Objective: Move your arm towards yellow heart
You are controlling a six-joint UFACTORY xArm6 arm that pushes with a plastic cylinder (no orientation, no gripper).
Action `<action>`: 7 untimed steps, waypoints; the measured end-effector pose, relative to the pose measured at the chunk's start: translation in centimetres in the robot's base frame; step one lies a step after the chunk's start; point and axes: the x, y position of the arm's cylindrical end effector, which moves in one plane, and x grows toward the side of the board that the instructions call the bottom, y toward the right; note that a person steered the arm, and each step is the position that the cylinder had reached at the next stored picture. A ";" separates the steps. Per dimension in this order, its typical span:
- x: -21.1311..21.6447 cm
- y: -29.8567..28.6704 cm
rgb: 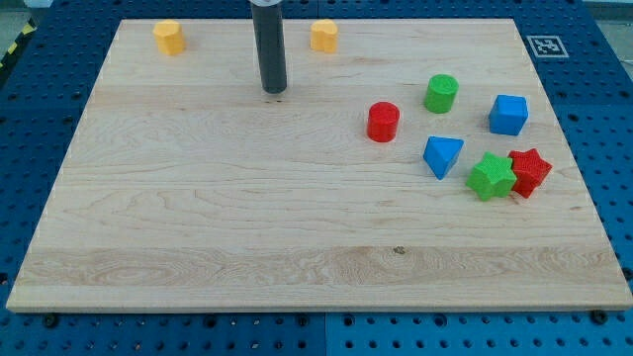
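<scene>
One wooden counter point(198, 247) fills most of the view, lying on a blue perforated base point(613, 119). A small black-and-white marker point(544, 44) sits at the counter's top right corner.

Next in size is the dark rod, coming down from the view's top edge, left of centre. My tip point(274, 91) rests on bare wood in the upper part of the counter, touching no block. Pincer state: cannot tell, as the arm ends in the rod only.

Eight blocks, all small.
- Two yellow ones lie along the top edge. The left yellow block point(170, 38) is well to the tip's upper left, and the right yellow block point(323, 36) is nearer, to its upper right. Their shapes can be read: the right one is the heart. The tip lies between them and lower.
- Six others are grouped at the view's right, well apart from the tip: blue cube point(508, 115), green cylinder point(441, 93), red cylinder point(383, 122), blue triangle point(442, 155).
- The green star point(491, 176) and red star point(529, 171) touch each other, lowest in the group.
</scene>
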 end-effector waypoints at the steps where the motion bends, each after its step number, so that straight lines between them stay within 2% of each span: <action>1: 0.0 0.1; 4: 0.0 8.7; 7: -1.4 9.0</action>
